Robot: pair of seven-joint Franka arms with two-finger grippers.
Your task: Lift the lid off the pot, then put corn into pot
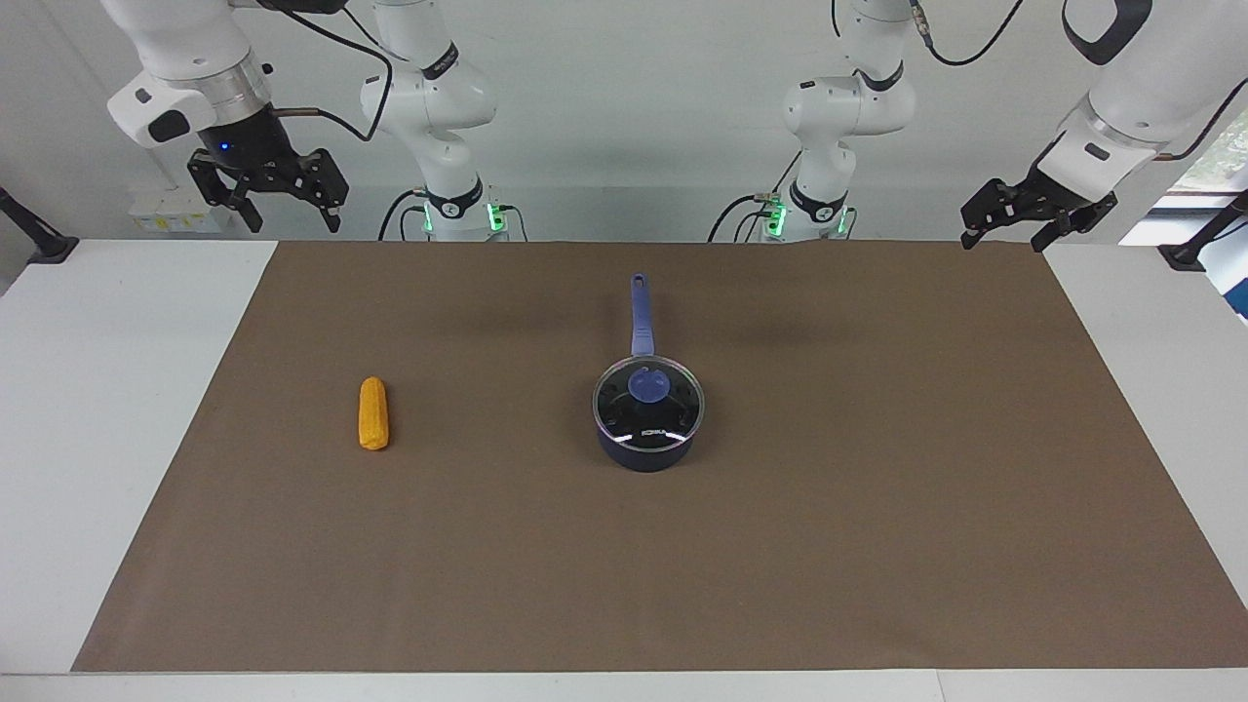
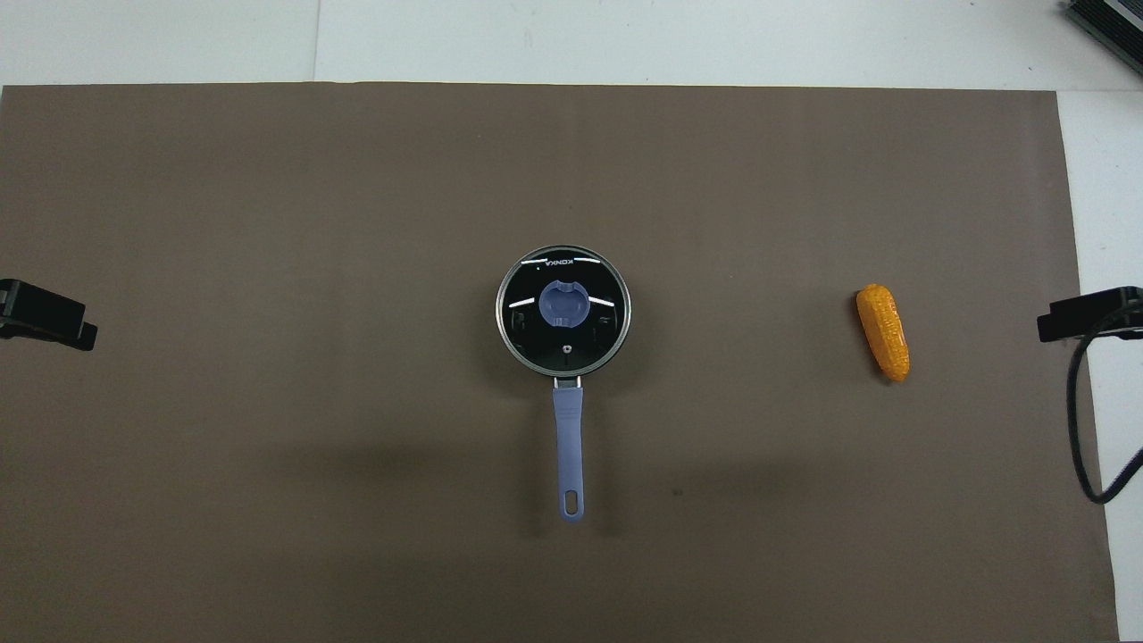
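The pot [image 1: 646, 429] stands at the middle of the table [image 1: 117, 409], its handle [image 1: 641, 317] pointing toward the robots' edge. The lid [image 1: 647, 405] sits closed on the pot, with its knob [image 1: 648, 385] at centre. The corn [image 1: 373, 412] lies flat toward the right arm's end, well apart from the pot.

The right gripper [image 1: 288, 210] hangs raised over the table edge at the right arm's end, fingers spread, holding nothing. The left gripper [image 1: 1014, 232] hangs raised over the table edge at the left arm's end, fingers apparently spread, holding nothing. Both arms wait.

Risks:
- The knob is low and smooth. An off-centre pinch may slip, or tilt the lid so the rim catches and drags the pot.
- The lid is glass. A release above the mat may crack or roll it.
- The corn is rounded. A grasp along its length may roll it away.

Limits of view: the overhead view cuts off both grippers to dark tips. The pot's contents are obscured by glare on the lid.
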